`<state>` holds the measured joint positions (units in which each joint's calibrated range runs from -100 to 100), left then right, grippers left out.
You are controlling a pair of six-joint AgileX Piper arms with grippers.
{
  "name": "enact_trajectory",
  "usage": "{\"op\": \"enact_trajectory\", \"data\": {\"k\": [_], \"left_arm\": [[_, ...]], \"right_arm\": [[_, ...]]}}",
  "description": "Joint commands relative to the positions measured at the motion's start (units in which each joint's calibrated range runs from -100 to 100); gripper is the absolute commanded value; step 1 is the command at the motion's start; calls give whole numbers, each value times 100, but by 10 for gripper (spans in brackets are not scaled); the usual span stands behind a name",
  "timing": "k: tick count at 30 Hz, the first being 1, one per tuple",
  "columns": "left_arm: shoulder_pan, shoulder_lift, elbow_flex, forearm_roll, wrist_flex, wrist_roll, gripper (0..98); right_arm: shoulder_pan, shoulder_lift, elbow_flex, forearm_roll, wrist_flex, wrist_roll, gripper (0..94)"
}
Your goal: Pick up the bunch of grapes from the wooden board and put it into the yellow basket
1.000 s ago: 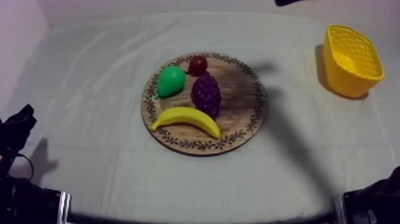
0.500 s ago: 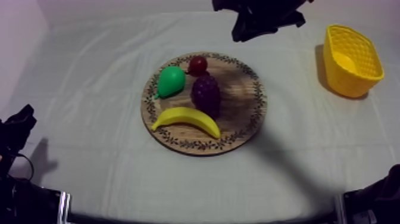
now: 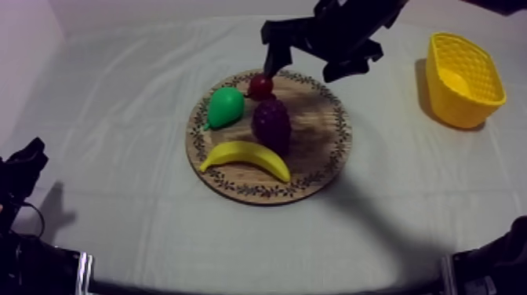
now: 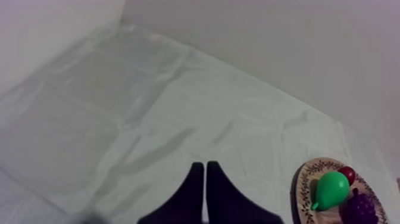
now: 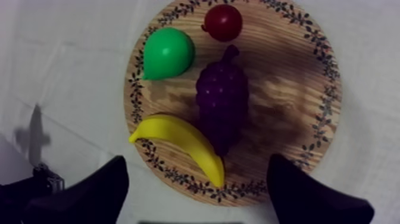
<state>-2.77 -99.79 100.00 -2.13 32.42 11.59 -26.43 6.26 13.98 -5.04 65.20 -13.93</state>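
Since half a second ago our right arm has come in farther from the far right and lower; its right gripper (image 5: 196,169) now hangs over the far rim of the wooden board (image 3: 318,118), above the small red fruit (image 3: 260,85). Fruit and basket unchanged.

Right gripper: fingers spread wide, nothing between them. In the right wrist view they straddle the near part of the board, one off each side.

Bunch of grapes (image 3: 271,124): lying at the middle of the board, stem end toward the small red fruit, untouched. Pear (image 3: 225,107) just beside it on the left. Banana (image 3: 247,155) lies across the near side of the board, its right part touching the near end of the grapes.

Yellow basket (image 3: 459,110): on the worktop (image 3: 118,118) at the far right, well apart from the board.

Left gripper (image 4: 204,166): fingers pressed together in a narrow wedge, holding nothing, over bare cloth at the near left, well away from the board.
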Motion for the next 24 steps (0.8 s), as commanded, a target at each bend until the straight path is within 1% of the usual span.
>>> {"op": "enact_trajectory", "data": {"k": [1, 7, 15, 20, 24], "left_arm": [[-2, 5, 0, 0, -1, 1, 1], [-2, 5, 0, 0, -1, 1, 1], [-2, 5, 0, 0, -1, 1, 1], [-2, 5, 0, 0, -1, 1, 1], [-2, 5, 0, 0, -1, 1, 1]], "right_arm": [[-4, 245, -21, 28, -75, -20, 848], [-7, 988, -186, 44, -244, -68, 881], [-7, 1996, -593, 32, -478, -102, 903], [-75, 2486, -809, 122, -569, -191, 916], [-130, 2726, -845, 152, -735, -226, 905]]}}
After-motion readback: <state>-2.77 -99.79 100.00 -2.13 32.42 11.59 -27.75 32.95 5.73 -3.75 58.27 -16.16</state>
